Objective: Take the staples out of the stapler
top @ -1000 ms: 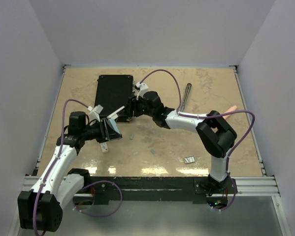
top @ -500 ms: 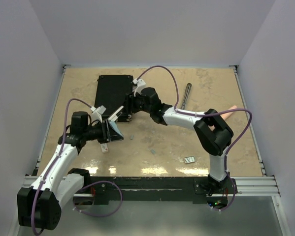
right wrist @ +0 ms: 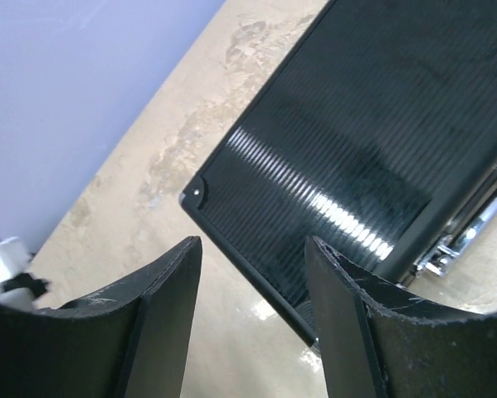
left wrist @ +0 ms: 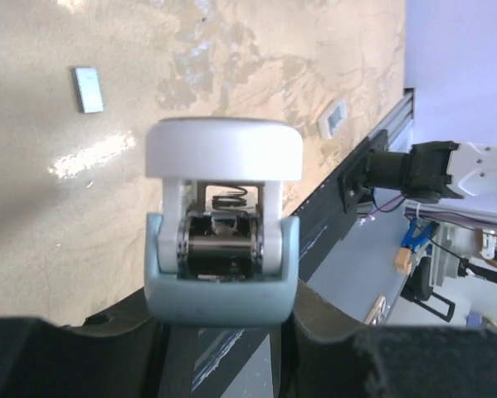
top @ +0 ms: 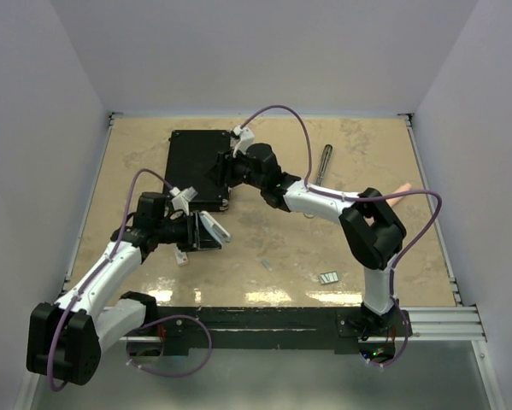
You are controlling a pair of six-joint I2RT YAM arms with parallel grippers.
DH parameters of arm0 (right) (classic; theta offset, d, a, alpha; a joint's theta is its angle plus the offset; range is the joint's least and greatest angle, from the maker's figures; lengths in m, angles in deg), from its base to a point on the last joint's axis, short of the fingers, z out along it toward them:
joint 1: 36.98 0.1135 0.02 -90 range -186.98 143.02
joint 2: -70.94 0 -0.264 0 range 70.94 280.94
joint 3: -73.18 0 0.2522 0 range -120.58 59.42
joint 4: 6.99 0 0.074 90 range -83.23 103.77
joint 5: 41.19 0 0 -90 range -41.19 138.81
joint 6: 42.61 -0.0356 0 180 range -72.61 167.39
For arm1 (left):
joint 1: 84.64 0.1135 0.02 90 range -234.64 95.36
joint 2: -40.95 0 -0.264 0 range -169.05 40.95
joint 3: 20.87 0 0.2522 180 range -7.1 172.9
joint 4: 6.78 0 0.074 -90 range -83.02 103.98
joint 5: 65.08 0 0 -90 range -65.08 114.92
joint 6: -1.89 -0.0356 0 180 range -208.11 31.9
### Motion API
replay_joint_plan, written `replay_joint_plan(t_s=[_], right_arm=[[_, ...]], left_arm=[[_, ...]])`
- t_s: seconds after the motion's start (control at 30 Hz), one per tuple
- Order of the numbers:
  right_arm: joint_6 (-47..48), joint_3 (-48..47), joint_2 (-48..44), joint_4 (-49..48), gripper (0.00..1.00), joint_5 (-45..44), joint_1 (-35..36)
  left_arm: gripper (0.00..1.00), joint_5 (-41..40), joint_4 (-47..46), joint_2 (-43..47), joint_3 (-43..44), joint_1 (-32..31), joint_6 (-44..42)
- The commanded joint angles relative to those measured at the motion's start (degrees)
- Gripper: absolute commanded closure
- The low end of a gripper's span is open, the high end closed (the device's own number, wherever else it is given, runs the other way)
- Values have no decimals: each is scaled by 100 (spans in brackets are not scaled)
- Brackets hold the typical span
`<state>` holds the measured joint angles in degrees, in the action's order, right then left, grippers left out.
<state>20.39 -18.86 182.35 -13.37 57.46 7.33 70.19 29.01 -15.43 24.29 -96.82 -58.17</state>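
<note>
The stapler (top: 213, 227), white on top with a blue-grey base, is clamped in my left gripper (top: 196, 232) above the table's left middle. The left wrist view shows the stapler (left wrist: 223, 157) end-on between the left gripper's (left wrist: 221, 319) black fingers, a coil spring visible inside it. Short silvery staples strips lie on the table: one (top: 329, 278) near the front right, a smaller one (top: 266, 264) mid-table, seen also as a strip (left wrist: 88, 89) in the left wrist view. My right gripper (top: 225, 171) (right wrist: 252, 319) hangs open and empty over the black case's corner.
A big flat black case (top: 196, 158) (right wrist: 372, 124) lies at the back left. A slim dark-tipped metal bar (top: 323, 164) lies at the back right, a pinkish cylinder (top: 400, 191) behind the right arm. A small white block (top: 181, 256) sits under the left arm.
The stapler's white top has swung from pointing up and back to pointing right and down. The right gripper has drawn away from it, back over the black case.
</note>
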Motion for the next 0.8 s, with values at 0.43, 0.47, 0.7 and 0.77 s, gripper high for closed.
replay_joint_plan(t_s=[0.43, 0.47, 0.7, 0.77], right_arm=[[227, 1910, -2032, -88, 40, 1059, -424], [379, 2096, -2219, -130, 39, 1130, -415], [1275, 2888, -2722, -78, 36, 1745, -397], [1355, 2915, -2687, -60, 35, 1563, -310]], left_arm=[[100, -239, -356, -163, 648, -117, -5], [100, -221, -313, -163, 666, -109, -40], [100, -1, -321, -119, 754, -109, -163], [100, 42, -313, -101, 771, -117, -163]])
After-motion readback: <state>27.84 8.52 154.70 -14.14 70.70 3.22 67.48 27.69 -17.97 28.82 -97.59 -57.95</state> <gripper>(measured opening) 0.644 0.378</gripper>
